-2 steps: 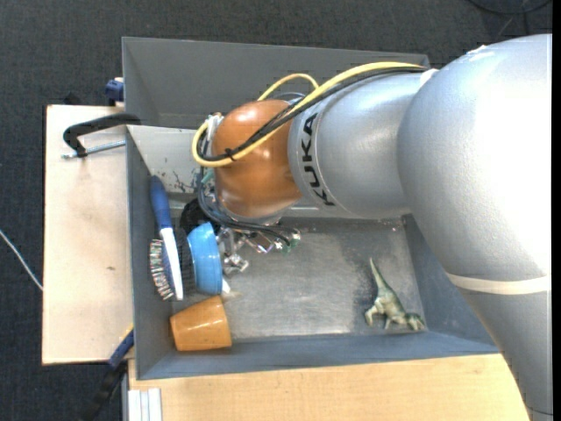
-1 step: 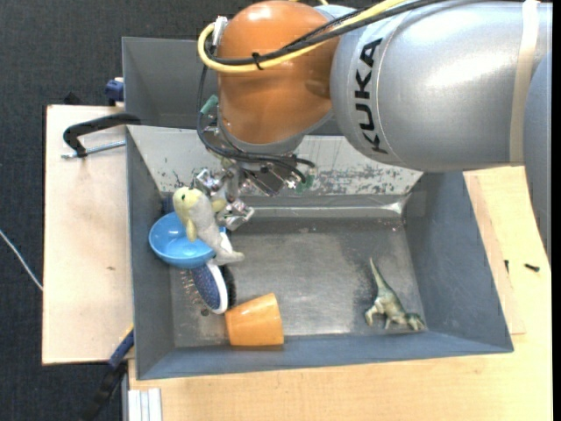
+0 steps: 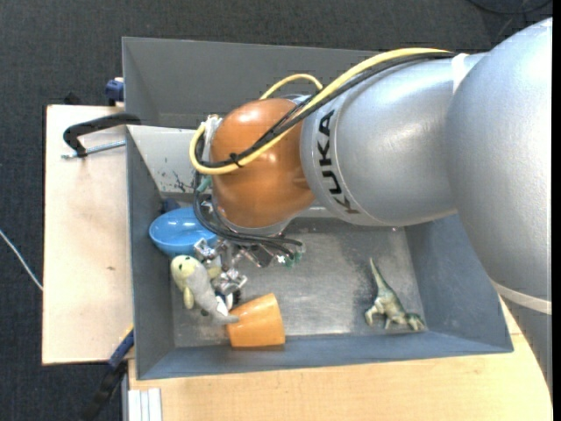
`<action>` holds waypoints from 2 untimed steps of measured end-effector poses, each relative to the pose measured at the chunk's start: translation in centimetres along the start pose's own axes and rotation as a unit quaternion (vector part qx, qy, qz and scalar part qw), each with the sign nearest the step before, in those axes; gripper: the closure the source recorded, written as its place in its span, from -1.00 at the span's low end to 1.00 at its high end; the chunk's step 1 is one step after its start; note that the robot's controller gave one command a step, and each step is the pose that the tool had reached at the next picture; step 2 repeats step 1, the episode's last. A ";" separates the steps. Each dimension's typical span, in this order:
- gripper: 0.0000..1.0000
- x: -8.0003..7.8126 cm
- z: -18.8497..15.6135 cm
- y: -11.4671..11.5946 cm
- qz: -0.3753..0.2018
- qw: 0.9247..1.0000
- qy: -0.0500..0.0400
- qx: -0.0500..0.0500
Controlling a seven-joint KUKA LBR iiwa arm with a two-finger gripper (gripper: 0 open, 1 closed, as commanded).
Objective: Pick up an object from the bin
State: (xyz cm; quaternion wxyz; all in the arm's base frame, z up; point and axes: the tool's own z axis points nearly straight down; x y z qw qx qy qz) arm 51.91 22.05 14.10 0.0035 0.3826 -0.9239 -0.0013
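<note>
Grey bin [image 3: 219,68]: end effector [image 3: 223,279] (grip state cannot be told) just beside the orange cup [image 3: 257,323]; cream toy [image 3: 186,277] to the cup's left, green dinosaur [image 3: 390,305] well to its right.

1 camera, above bin [image 3: 219,73], tilted, close

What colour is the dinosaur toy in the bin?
Olive green; the dinosaur toy shows in the camera view.

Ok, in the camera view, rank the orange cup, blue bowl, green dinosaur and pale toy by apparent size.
1. orange cup and blue bowl: they look alike, and the arm hides part of the bowl, so I won't rank them.
2. pale toy.
3. green dinosaur: long but thin, smallest.
</note>
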 end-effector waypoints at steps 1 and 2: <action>1.00 -0.6 -4.9 -0.6 -0.007 1.000 -0.008 0.004; 1.00 -0.6 -4.9 -0.6 -0.007 1.000 -0.008 0.004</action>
